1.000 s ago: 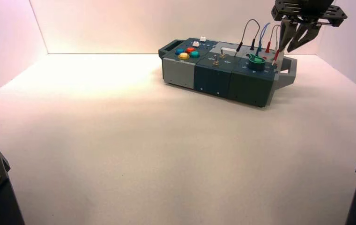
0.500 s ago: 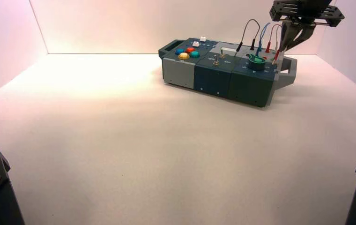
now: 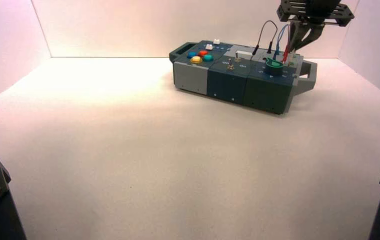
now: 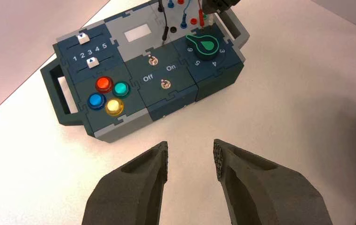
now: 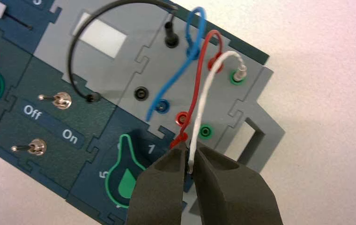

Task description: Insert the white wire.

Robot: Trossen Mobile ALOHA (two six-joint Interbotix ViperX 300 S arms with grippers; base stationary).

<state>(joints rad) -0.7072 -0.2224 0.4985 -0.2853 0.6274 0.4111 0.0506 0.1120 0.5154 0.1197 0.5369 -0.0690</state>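
Observation:
The white wire arches from its plug in the far green socket down between my right gripper's fingertips. My right gripper is shut on the wire's free end, just above the box beside the empty near green socket. A loose red wire ends with its red tip touching one fingertip. In the high view my right gripper hangs over the wire panel at the box's right end. My left gripper is open and empty, held well back from the box.
On the box a black wire and a blue wire are plugged in beside the red one. A green knob sits next to my right gripper's fingers. Two toggle switches, coloured buttons and the box's handle are nearby.
My right gripper has moved left over the wire panel, and its fingers have gone from spread to closed on the white wire. The box has not moved.

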